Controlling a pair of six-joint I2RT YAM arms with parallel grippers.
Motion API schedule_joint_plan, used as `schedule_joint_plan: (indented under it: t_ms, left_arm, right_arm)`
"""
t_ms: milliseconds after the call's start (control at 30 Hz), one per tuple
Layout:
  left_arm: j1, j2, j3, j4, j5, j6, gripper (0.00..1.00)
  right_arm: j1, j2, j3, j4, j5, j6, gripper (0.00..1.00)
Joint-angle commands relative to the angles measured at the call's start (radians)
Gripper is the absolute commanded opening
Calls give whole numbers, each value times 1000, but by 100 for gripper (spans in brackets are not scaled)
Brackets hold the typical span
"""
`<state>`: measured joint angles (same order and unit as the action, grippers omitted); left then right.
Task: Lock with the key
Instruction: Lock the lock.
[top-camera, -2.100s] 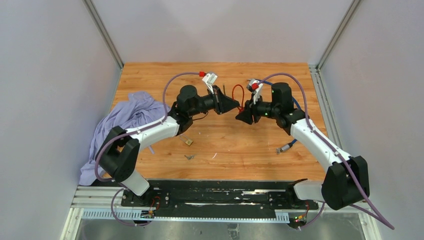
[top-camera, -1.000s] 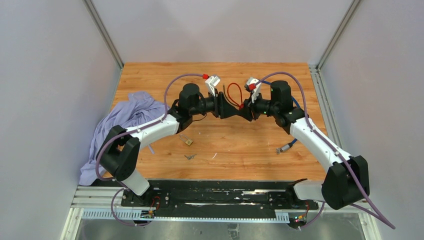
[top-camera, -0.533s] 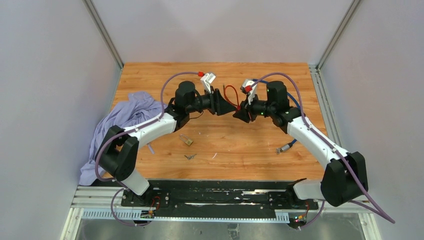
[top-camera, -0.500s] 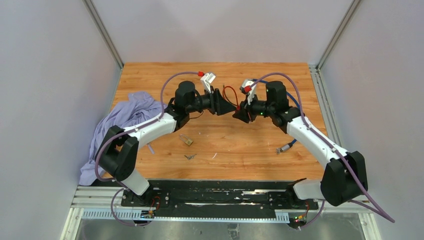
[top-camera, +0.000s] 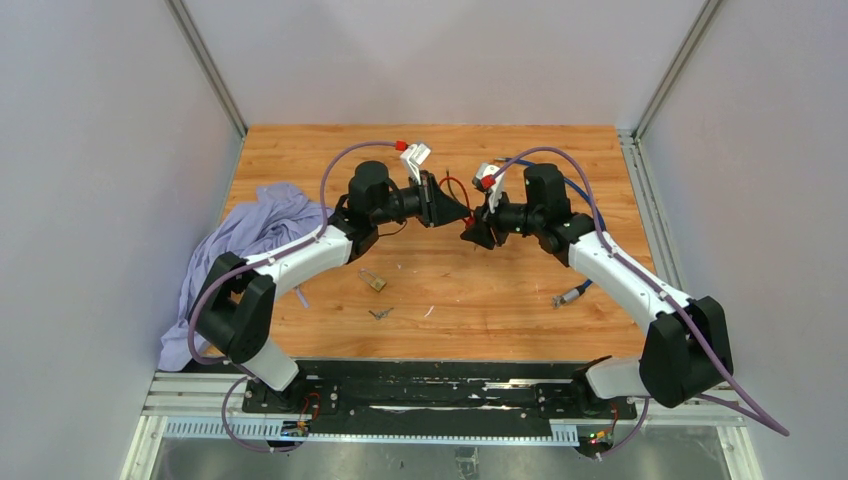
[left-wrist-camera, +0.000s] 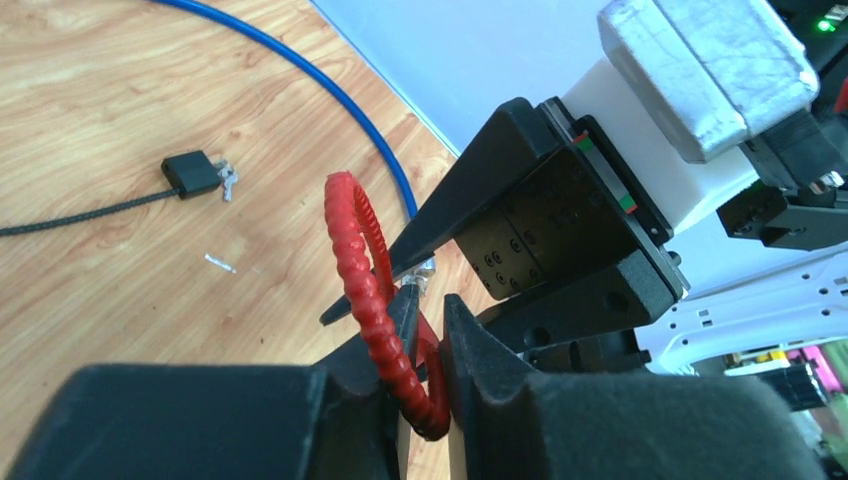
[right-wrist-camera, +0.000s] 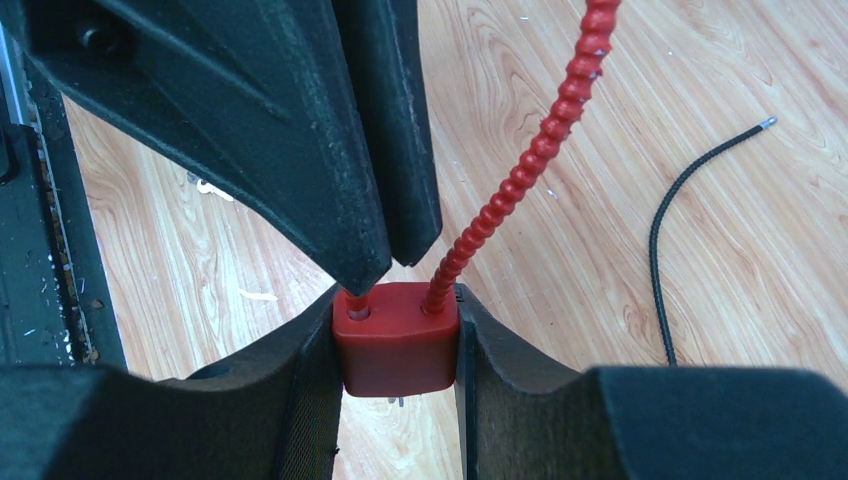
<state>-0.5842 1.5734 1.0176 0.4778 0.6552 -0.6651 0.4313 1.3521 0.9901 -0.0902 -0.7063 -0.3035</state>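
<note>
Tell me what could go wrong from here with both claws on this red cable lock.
The left claw pinches the red ribbed cable close to its end, just above the red plastic lock body; the end could buckle or slip instead of seating.
The right claw grips only the body's sides, so a hard push may twist it loose.
Neither claw holds a key; turning one means letting go.

left pincer (left-wrist-camera: 425, 335): clamped, narrow gap | right pincer (right-wrist-camera: 397, 345): clamped, wider | pose: both angled inward, nose to nose
</note>
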Motion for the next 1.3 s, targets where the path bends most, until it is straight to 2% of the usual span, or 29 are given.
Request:
schedule_joint_plan:
  t_ms: [0,167,333,433,600,700,1033,1267]
  left_arm:
    - [4,-14,23,37,18,-4,14]
    - [-12,1,22,44,19,-11,3]
    - [-30,20,21,44,14,-17,0]
    - [-28,17,13,45,-5,-26,8]
    - [-25,20,13,14,-35,-74,28]
    - [-25,30,18,11,-34,-88,35]
    - [-26,45,28,-24,-49,-104,38]
    - [-26,53,29,-25,-40,-132,39]
  right_arm:
    - [14,-15,40,0,-19,-5,1]
    - [28,-16,50,-4,-1,0,1]
    - [44,-19,51,-5,21,-3,1]
    - [44,-23,47,-8,47,-16,1]
    - [45,-27,49,-10,86,-22,1]
    - [44,-19,51,-13,87,-20,1]
    - [60,-19,59,-24,102,-24,1]
    - [69,-14,63,-28,166,-37,1]
